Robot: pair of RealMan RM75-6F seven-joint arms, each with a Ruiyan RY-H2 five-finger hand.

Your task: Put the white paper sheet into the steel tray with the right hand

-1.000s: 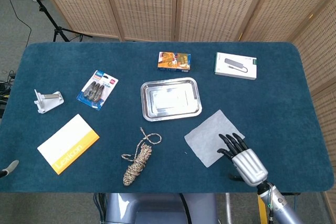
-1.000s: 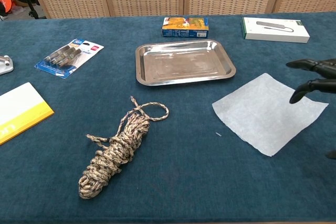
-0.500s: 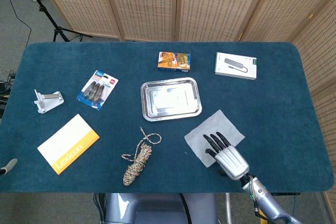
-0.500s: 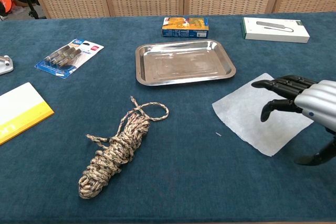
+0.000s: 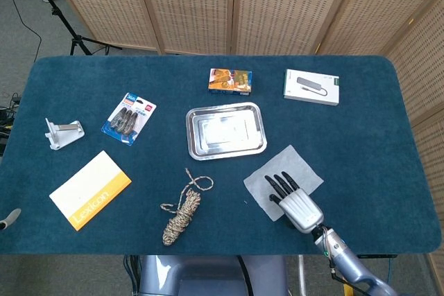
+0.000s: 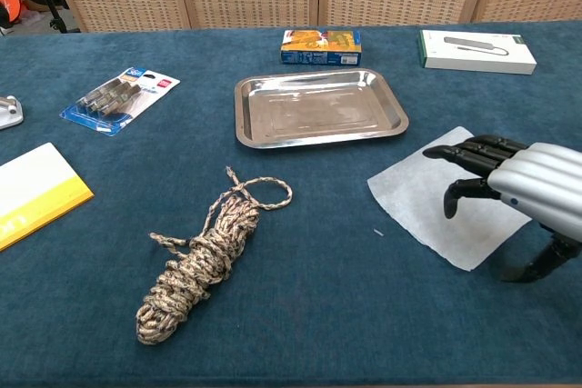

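While the table [image 5: 361, 129] with its blue cloth carries a lot of clutter, only two items matter: steel tray [image 5: 226, 130] near the centre, empty, shallow rim, and white paper sheet [image 5: 277, 171] lying flat on the cloth just right of and nearer than the tray, apart from it, rotated so one edge faces the tray. Right hand [image 5: 295, 199] hovers over the near-right part of the sheet, palm down, fingers [image 6: 473, 152] apart and slightly curled, thumb tucked below; nothing is held, and chest view suggests a gap above the paper, though I cannot tell for sure whether any tip touches. Left hand is barely visible, just a tip at the left edge of the head view. Handling judgement: sheet looks thin, very light, limp, no stiffness to lever against, and it lies flush on a napped cloth, so no edge is proud for a pinch. Best bet is probably to press down on it and drag to buckle up a ridge, or work a corner at the free near edge, then pinch between thumb and finger. Expect it to droop and flutter once lifted; a light grip is enough, crushing only creases it. Tray is close, so the carry is short, but the sheet's footprint is similar to the tray floor, so it may overhang the rim.
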